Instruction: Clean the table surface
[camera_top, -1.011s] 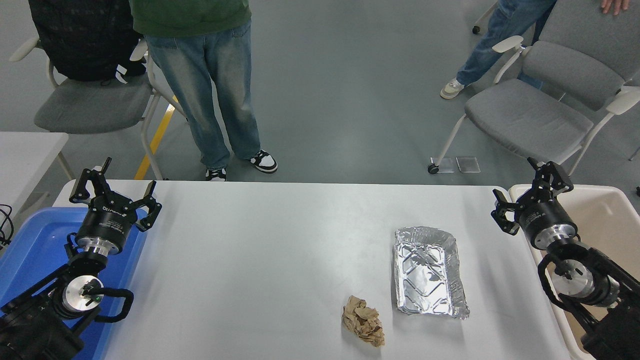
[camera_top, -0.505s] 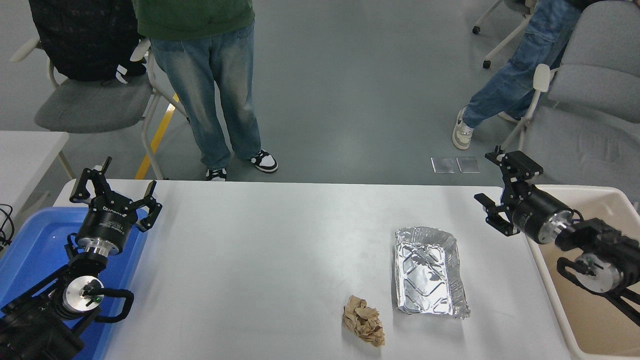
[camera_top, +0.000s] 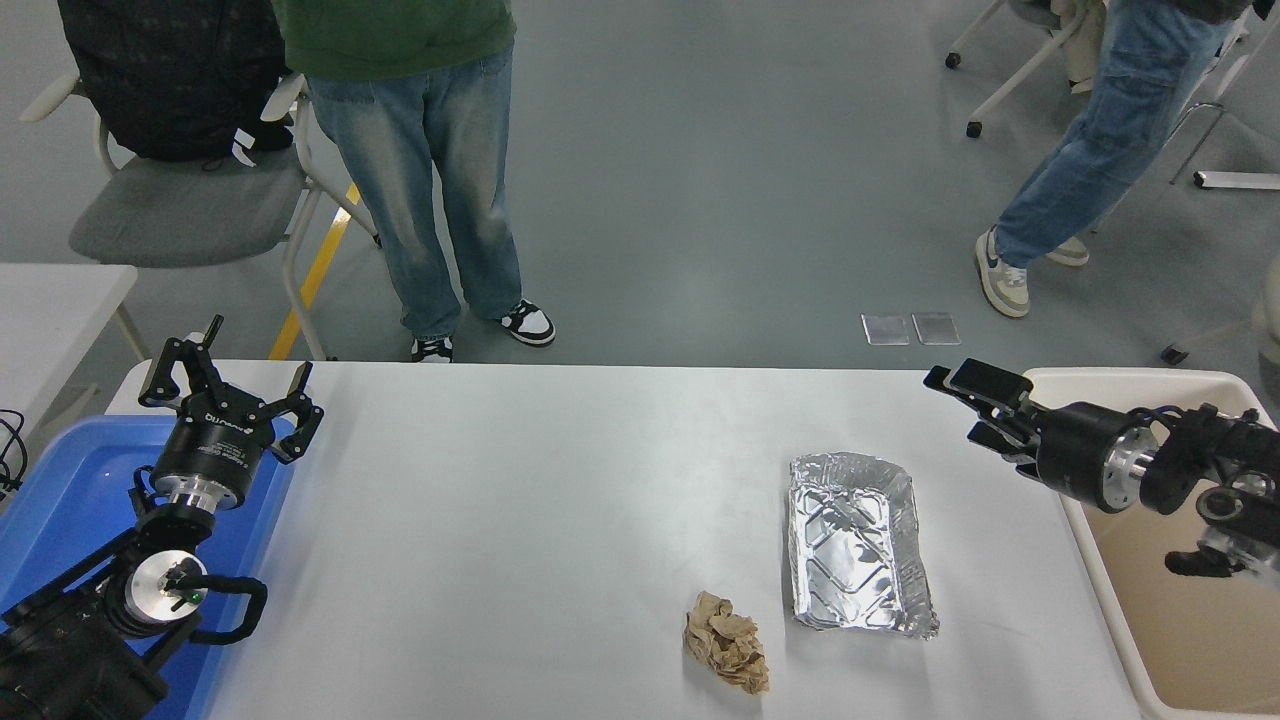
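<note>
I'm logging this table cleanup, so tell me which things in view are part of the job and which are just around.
Part of the job:
table surface
foil tray
crumpled brown paper
right gripper
beige bin
blue bin

Just around:
left gripper, parked
grey chair
two people standing

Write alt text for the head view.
A white table holds a foil tray and a crumpled brown paper wad. The right gripper hangs over the table's far right corner beside a beige bin, empty; the left gripper is parked over a blue bin.
</note>
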